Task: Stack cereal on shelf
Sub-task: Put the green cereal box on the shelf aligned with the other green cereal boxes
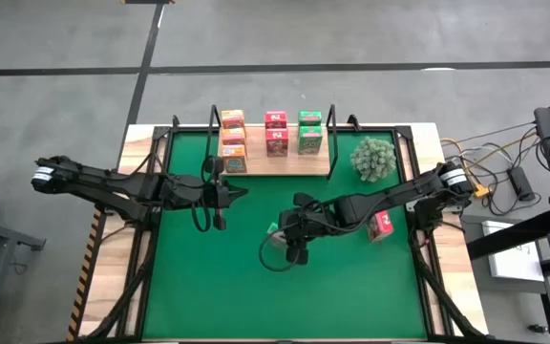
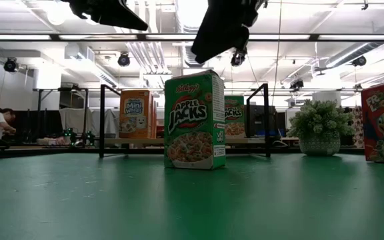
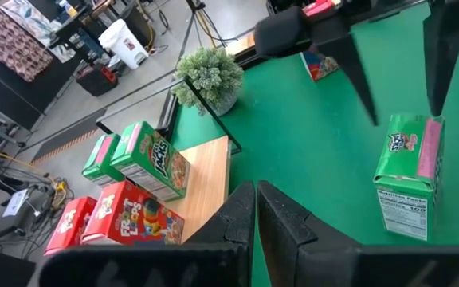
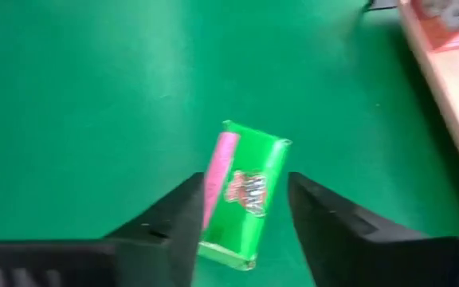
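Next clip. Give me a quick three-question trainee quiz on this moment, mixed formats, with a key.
1. True or false: the green box on the mat stands upright.
2. Which gripper hangs over that box? A left gripper B right gripper
3. Fill in: the plant sits beside the ___ end of the shelf, seen from above.

Key: 1 true. 2 B; its fingers stand apart on either side of the box, while the left gripper is shut near the shelf. 3 right.
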Available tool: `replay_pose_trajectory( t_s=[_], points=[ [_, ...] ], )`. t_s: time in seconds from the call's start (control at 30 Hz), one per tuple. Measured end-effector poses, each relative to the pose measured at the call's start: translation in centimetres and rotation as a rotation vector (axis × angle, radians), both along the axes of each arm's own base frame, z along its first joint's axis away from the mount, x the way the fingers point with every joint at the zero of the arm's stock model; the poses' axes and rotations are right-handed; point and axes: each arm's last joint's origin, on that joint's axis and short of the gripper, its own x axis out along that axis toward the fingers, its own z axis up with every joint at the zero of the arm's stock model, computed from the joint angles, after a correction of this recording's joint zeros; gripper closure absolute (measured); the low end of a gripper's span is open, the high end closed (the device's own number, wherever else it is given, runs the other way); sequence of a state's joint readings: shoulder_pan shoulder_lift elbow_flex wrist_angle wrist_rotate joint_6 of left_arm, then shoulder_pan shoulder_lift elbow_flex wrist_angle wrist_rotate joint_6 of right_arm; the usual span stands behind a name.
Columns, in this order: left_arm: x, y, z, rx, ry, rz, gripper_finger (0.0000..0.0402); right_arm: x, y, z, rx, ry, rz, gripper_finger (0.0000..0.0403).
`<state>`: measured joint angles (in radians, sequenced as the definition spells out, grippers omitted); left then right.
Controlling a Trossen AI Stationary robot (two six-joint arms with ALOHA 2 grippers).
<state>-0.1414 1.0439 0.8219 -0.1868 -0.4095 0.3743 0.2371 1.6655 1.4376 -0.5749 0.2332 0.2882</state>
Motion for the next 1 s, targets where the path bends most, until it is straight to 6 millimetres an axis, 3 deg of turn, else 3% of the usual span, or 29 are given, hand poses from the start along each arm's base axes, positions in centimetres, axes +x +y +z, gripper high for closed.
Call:
replay_pose_trajectory(
  t_s=[0.2, 0.43, 0.6, 1.0],
  points=[
    [0.0, 0.0, 0.0, -0.009, -0.002, 0.003, 0.0402, 0.5, 0.1, -1.6, -0.027, 0.053, -0.010, 0.0153],
    [0.0, 0.0, 0.0, -0.015, -0.004, 0.005, 0.0402, 1.2, 0.3, -3.5, -0.005, 0.105, -0.016, 0.0123],
    [0.0, 0.0, 0.0, -0.015, -0.004, 0.005, 0.0402, 1.3, 0.3, -3.6, -0.004, 0.108, -0.015, 0.0138],
    [0.0, 0.0, 0.0, -0.015, -0.003, 0.006, 0.0402, 1.2, 0.3, -3.4, 0.006, 0.112, 0.006, 0.0231]
  ],
)
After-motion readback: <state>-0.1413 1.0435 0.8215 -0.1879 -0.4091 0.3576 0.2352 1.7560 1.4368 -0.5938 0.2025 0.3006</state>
